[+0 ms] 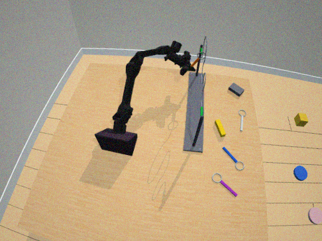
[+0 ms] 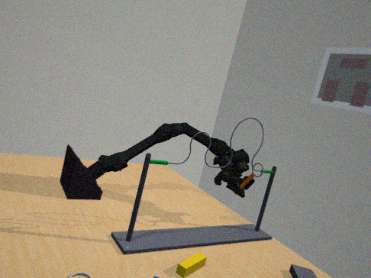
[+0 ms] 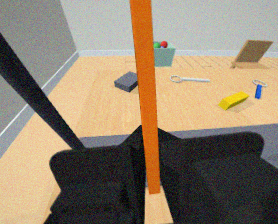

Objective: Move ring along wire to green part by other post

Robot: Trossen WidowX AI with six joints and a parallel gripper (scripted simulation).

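The ring is around the wire at the inner end of the far green part, near where the grey wire begins; exact contact is too small to tell. Its orange handle slants down toward the arm. My gripper is shut on the handle's lower part, on the arm's side of the wire. The far post stands close by. The other green part is at the near post.
The wire makes a tall loop beside the ring and a smaller bend farther along. Both posts stand on a grey base. Beyond it lie a dark block, a yellow block and several loose ring tools.
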